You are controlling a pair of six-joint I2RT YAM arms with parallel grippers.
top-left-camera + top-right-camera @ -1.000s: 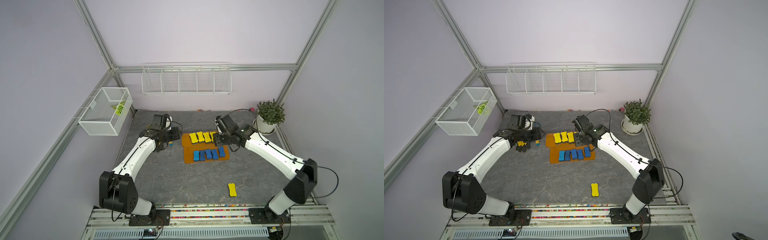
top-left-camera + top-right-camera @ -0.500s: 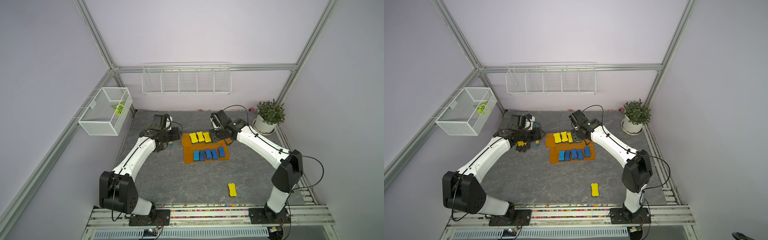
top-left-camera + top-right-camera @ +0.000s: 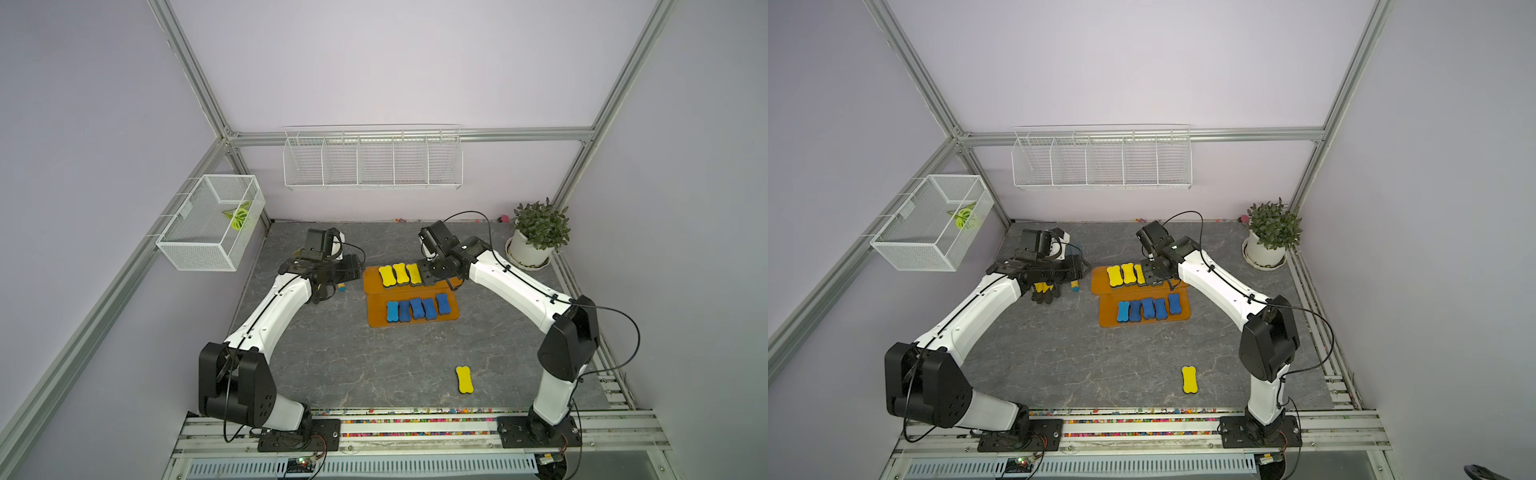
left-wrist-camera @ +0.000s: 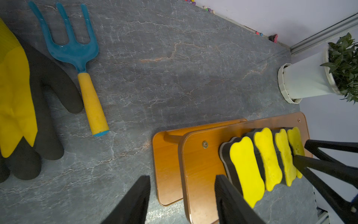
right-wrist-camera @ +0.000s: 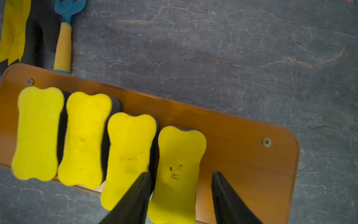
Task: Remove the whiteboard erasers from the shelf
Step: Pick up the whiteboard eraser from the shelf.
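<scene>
We count one yellow eraser (image 3: 464,379) off, lying on the desk (image 3: 332,353). Four yellow erasers (image 3: 400,274) and five blue erasers (image 3: 417,308) are left on the shelf (image 3: 371,284). Our right end effector (image 5: 181,172) straddles the end eraser (image 5: 180,147) with its jaws apart. Our left end effector (image 4: 182,176) hangs beside the shelf, apart and empty.

On the orange shelf (image 3: 371,283) I see 4 yellow erasers (image 5: 85,139) flat on the upper board, 5 blue erasers (image 3: 417,308) on the lower; 1 yellow eraser (image 3: 464,379) lies well apart.
</scene>
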